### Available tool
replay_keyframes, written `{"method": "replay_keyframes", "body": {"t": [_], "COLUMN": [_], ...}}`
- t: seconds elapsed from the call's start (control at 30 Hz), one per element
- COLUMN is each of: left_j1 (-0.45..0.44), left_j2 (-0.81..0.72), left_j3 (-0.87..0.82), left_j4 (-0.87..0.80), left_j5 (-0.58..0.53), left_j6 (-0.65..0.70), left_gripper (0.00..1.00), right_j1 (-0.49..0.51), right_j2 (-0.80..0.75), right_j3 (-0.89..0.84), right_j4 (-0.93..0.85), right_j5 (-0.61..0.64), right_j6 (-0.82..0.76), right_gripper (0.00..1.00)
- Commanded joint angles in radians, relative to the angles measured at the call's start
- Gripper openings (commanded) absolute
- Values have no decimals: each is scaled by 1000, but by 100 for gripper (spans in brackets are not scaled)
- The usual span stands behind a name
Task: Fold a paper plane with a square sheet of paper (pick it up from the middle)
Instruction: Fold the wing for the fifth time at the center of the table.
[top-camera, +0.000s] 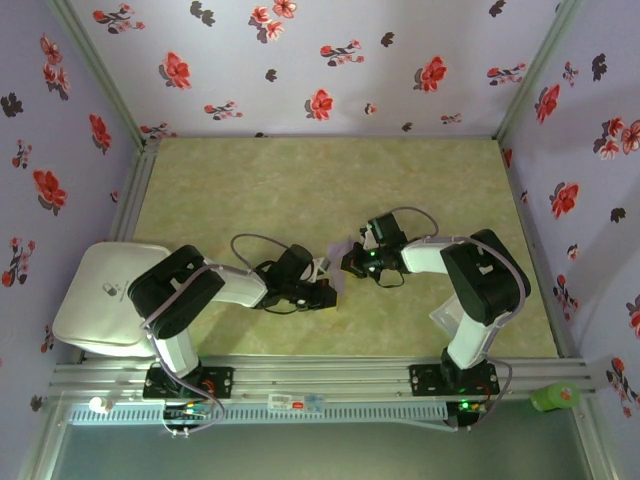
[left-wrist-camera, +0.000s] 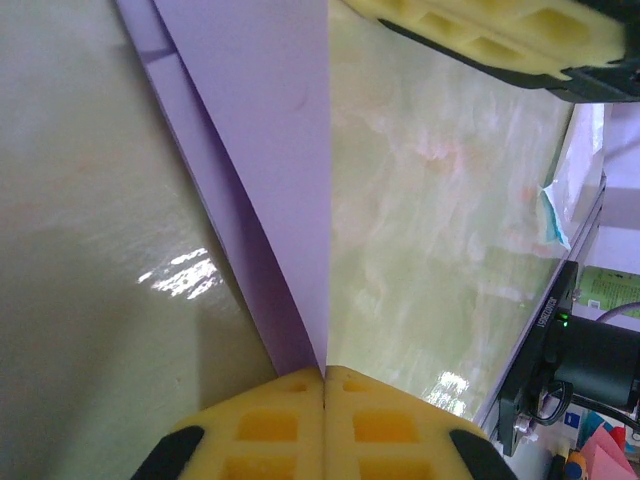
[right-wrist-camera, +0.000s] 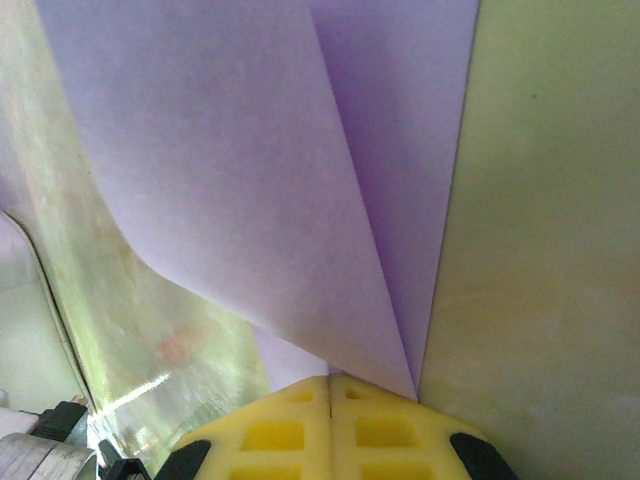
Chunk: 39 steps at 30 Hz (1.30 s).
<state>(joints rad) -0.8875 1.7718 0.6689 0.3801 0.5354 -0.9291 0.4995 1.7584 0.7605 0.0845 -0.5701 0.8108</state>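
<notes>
The square sheet of paper (top-camera: 340, 262) is pale lavender and hangs folded over between my two grippers, just above the table's middle. In the left wrist view its folded layers (left-wrist-camera: 270, 130) narrow down to a point inside my left gripper (left-wrist-camera: 323, 377), whose yellow pads are pressed shut on it. My right gripper (right-wrist-camera: 330, 382) is likewise shut on a corner of the sheet (right-wrist-camera: 230, 170), with one layer curling away to the left. The two grippers, left (top-camera: 330, 293) and right (top-camera: 352, 263), sit close together, and the right one's fingers (left-wrist-camera: 500, 35) show across the sheet in the left wrist view.
A white rounded pad (top-camera: 105, 295) lies at the table's left edge. A translucent plastic square (top-camera: 443, 318) lies by the right arm's base, with a light-blue card (left-wrist-camera: 553, 215) near the front rail. A green object (top-camera: 555, 397) rests outside the rail. Flowered walls enclose three sides.
</notes>
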Motion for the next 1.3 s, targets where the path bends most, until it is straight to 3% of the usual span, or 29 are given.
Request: {"method": "replay_keyframes", "body": {"t": [0.0, 0.23, 0.47, 0.63, 0.87, 1.27], "left_j1": [-16, -17, -16, -11, -17, -18], "left_j2": [-12, -78, -202, -246, -100, 25], "left_j3": [-21, -49, -43, 24, 163, 195], "left_j4": [-47, -36, -81, -146, -142, -115], "left_j5": [37, -8, -143, -186, -82, -85], "left_j6": [13, -1, -21, 12, 28, 25], "left_gripper": [2, 19, 23, 20, 7, 6], "right_j1": [10, 12, 13, 13, 16, 17], "right_j2": [48, 46, 45, 43, 46, 39], "right_j3": [-9, -4, 14, 10, 8, -5], "right_j4": [-107, -123, -150, -140, -130, -112], "right_j5": [97, 102, 100, 98, 92, 90], "right_j6": [-24, -35, -48, -40, -30, -19], "right_gripper": [3, 2, 2, 2, 2, 2]}}
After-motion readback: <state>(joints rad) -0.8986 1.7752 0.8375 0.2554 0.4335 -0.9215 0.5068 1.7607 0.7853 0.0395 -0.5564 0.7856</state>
